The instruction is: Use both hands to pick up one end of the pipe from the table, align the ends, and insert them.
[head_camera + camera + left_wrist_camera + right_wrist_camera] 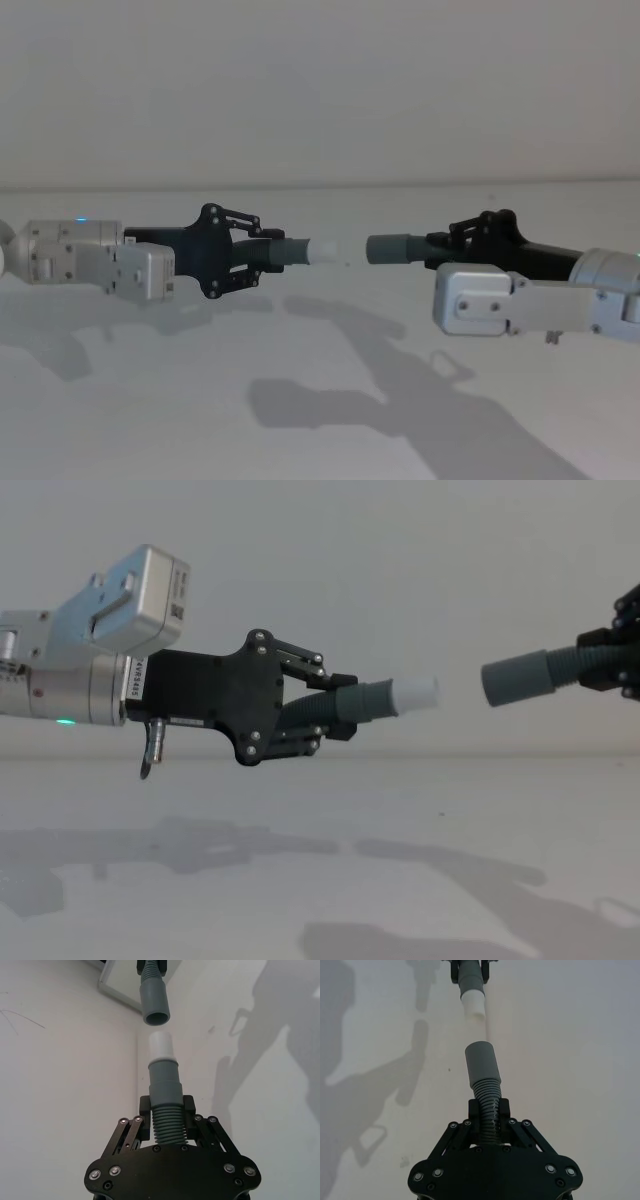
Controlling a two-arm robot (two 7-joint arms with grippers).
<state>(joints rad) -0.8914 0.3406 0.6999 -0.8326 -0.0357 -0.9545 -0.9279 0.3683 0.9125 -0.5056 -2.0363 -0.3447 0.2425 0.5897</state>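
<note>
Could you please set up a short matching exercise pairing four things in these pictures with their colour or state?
1. left gripper
2. right gripper
3. plug tip
4. table

a. white, facing an open grey mouth across a gap
b. shut on the open-mouthed hose
c. bears the arms' shadows
d. shut on the white-tipped hose

Pairs: 1-d, 2-b, 3-a, 4-c

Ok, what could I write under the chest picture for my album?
Left pincer holds the white-tipped hose facing the right pincer's grey hose, a gap between them.

You have a plain pale wall (320, 80) straight ahead. Below the wall, soft grey shadows (330, 400) spread towards you.
</note>
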